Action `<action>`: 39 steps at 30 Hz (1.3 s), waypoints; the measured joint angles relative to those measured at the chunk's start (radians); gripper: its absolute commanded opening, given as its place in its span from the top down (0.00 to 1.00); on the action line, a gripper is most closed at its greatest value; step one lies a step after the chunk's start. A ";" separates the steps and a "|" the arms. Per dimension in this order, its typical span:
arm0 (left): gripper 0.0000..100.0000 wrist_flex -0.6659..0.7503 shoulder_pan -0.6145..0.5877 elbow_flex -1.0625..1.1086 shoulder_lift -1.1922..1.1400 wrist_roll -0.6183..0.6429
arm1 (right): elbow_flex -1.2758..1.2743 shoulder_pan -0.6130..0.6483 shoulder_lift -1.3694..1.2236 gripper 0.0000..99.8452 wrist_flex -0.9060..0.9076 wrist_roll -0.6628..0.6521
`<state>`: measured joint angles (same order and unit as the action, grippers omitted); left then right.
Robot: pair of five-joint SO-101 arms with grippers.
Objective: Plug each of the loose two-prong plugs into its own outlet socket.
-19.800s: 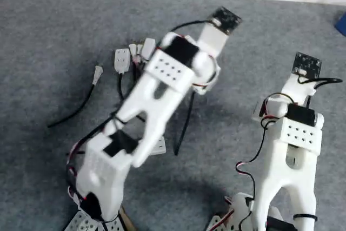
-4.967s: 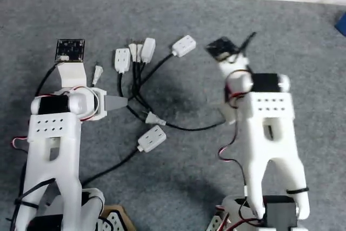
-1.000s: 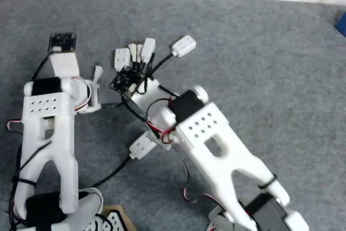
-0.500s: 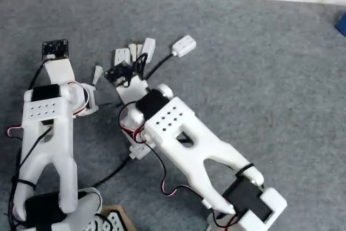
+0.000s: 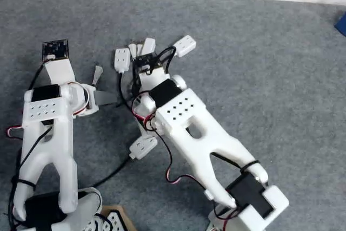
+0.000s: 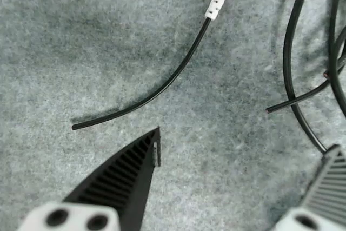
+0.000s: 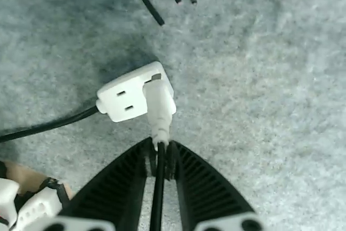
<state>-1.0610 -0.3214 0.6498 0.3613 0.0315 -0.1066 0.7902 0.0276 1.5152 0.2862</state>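
Right claw (image 7: 161,151) clamps cord (image 7: 158,198) — plug (image 7: 158,104) prongs hidden.

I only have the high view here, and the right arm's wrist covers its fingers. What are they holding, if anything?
Observer: The right fingers are shut on a black cord just behind a white plug.
Operator: Is that plug in a socket?
Observer: It lies against a white outlet block; its prongs are hidden, so I cannot tell.
Operator: And the left arm?
Observer: The left fingers are open over bare carpet, nothing between them.
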 measured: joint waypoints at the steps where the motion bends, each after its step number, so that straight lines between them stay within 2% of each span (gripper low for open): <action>1: 0.57 0.000 0.000 0.000 0.000 0.000 | 0.000 0.000 -0.015 0.99 0.011 0.000; 8: 0.57 0.000 0.000 0.000 0.000 0.000 | 0.049 0.000 -0.124 0.99 0.043 0.000; 15: 0.57 0.011 0.000 0.008 0.000 0.000 | 0.207 0.006 -0.129 0.99 0.140 0.000; 21: 0.57 0.020 0.000 0.008 0.000 0.000 | 0.302 0.014 -0.129 0.99 0.221 -0.057; 25: 0.57 0.020 0.000 0.008 0.000 0.000 | 0.311 0.028 -0.129 0.99 0.229 -0.083; 31: 0.57 0.020 0.000 0.008 0.000 0.000 | 0.313 0.117 -0.149 0.99 0.229 -0.087; 39: 0.57 0.020 0.000 0.008 0.000 0.000 | 0.298 0.120 -0.242 0.99 0.229 -0.106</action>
<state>-1.0411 -0.3214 0.6575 0.3613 0.0315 0.1910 0.9099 -0.2148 1.7438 0.1803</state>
